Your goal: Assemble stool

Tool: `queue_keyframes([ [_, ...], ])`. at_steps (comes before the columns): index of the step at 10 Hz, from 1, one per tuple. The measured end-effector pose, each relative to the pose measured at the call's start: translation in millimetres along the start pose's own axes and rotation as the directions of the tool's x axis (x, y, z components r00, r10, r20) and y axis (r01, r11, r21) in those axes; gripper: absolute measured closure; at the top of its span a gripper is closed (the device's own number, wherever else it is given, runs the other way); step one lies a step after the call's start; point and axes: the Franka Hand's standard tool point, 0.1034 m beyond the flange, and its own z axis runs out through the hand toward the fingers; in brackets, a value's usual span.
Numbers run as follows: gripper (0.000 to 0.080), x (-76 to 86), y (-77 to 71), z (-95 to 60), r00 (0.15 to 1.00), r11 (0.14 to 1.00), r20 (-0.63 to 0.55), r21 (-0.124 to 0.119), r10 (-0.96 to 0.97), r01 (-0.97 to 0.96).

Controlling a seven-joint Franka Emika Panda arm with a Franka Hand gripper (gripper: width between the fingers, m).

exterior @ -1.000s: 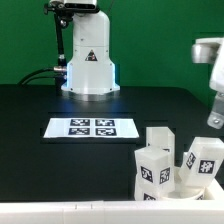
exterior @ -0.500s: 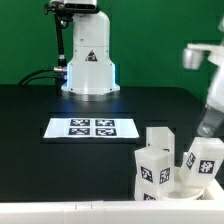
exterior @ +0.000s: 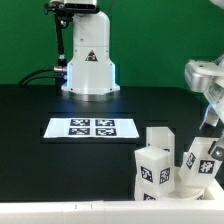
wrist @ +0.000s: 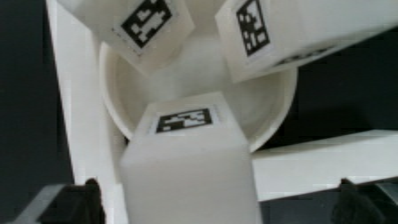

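The white stool stands at the front right of the exterior view, upside down, its chunky tagged legs [exterior: 155, 166] pointing up. In the wrist view the round seat disc [wrist: 267, 110] carries three legs. The nearest leg [wrist: 187, 160] reaches toward the camera and lies between my fingers. My gripper [exterior: 209, 124] hangs just above the stool's right leg [exterior: 205, 158]. In the wrist view the gripper [wrist: 214, 205] is open. Its dark fingertips [wrist: 75, 200] stand wide apart on either side of the nearest leg, with a gap on each side.
The marker board [exterior: 92, 127] lies flat on the black table, left of the stool. The robot base [exterior: 90, 65] stands at the back. A long white bar [exterior: 60, 212] runs along the front edge and shows beside the seat in the wrist view [wrist: 75, 90].
My gripper has come down from the upper right edge of the exterior view to the stool's right leg. The stool and marker board have not moved.
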Motion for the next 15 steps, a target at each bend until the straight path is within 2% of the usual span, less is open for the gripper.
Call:
queue_keyframes([
  [2,0.0151,-0.3,0.7,3.1,0.999,0.999,-0.001,0.0,0.038,-0.038],
  [4,0.0405,-1.6,1.2,3.9,0.999,0.999,0.0,0.001,0.044,-0.044],
  [5,0.0405,-1.7,1.2,4.1,0.992,0.992,-0.001,0.002,0.123,-0.123],
  [6,0.0466,-1.7,1.2,4.1,0.977,0.977,-0.001,0.002,0.212,-0.212],
  [9,0.0466,-2.0,1.9,3.2,0.913,0.913,-0.001,0.002,0.409,-0.409],
  [10,0.0466,-3.3,1.5,3.5,0.858,0.858,0.005,0.007,0.514,-0.514],
  [11,0.0466,-8.4,-0.8,4.4,0.742,0.742,0.049,0.027,0.669,-0.67],
  [12,0.0466,-13.3,-6.5,7.1,0.599,0.595,0.157,0.08,0.785,-0.8],
  [13,0.0466,-16.8,3.1,9.2,0.518,0.506,0.219,0.114,0.827,-0.855],
  [14,0.0466,-18.3,12.5,10.6,0.499,0.491,0.193,0.089,0.845,-0.866],
  [15,0.0466,-15.8,10.9,9.7,0.43,0.424,0.196,0.076,0.881,-0.903],
])
